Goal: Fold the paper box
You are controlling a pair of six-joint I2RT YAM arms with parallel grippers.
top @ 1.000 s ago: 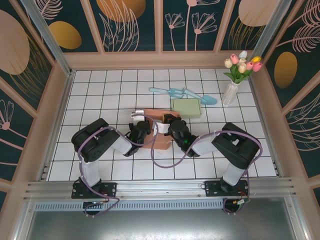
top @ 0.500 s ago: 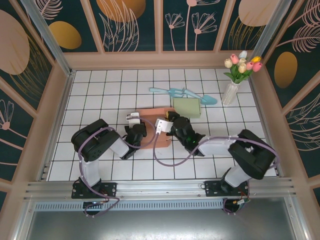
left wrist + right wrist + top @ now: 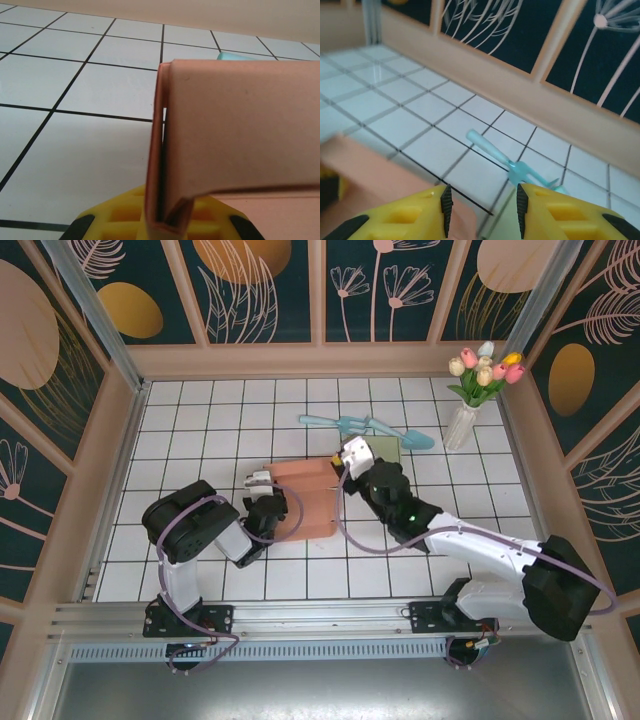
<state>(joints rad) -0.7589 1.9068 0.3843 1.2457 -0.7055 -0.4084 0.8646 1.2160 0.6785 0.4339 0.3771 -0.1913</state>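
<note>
The paper box [image 3: 305, 498] is a salmon-pink cardboard sheet, partly folded, lying mid-table. My left gripper [image 3: 272, 490] is shut on its left edge. In the left wrist view a doubled flap of the paper box [image 3: 240, 130] stands upright, pinched at the left gripper [image 3: 161, 222] between yellow fingers [image 3: 115, 220]. My right gripper [image 3: 343, 462] hovers over the box's far right corner, open and holding nothing. In the right wrist view the right gripper [image 3: 481, 202] has a clear gap between its fingers, with the paper box [image 3: 365, 170] low on the left.
A green pad [image 3: 378, 453] lies just behind the box, beside the right gripper. Light blue plastic tools [image 3: 365, 427] lie further back; one is a fork [image 3: 512, 167]. A glass vase of tulips [image 3: 462, 425] stands at the back right. Wooden walls [image 3: 320, 360] enclose the tiled table.
My right gripper has opened, let go of the box and moved back and to the right as its arm stretched out. The left gripper still grips the box, shifted slightly left.
</note>
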